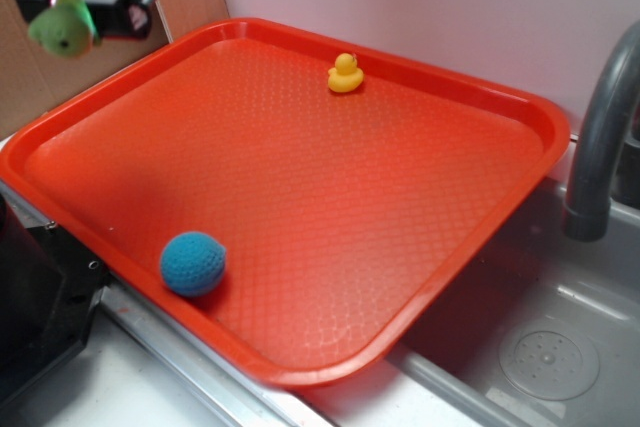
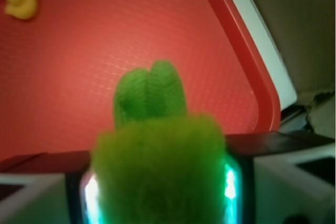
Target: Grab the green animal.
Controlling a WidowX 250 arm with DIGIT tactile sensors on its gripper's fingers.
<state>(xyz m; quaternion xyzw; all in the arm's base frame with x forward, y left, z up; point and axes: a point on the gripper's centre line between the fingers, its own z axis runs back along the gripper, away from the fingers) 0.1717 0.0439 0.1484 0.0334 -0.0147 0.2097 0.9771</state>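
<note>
Green animal [image 2: 157, 156] sat clamped in your pincer [image 1: 75, 7], head pointing forward, hanging clear above the red tray's [image 1: 300, 37] far-left corner.

The tray [image 1: 480, 97] is bright red-orange with a tiny bumpy diamond pattern. The little duck [image 1: 345, 74] is yellow. The ball [image 1: 193, 263] is blue with knitted stitches. The fuzzy animal [image 2: 157, 171] is lime green, with a darker green head.
</note>
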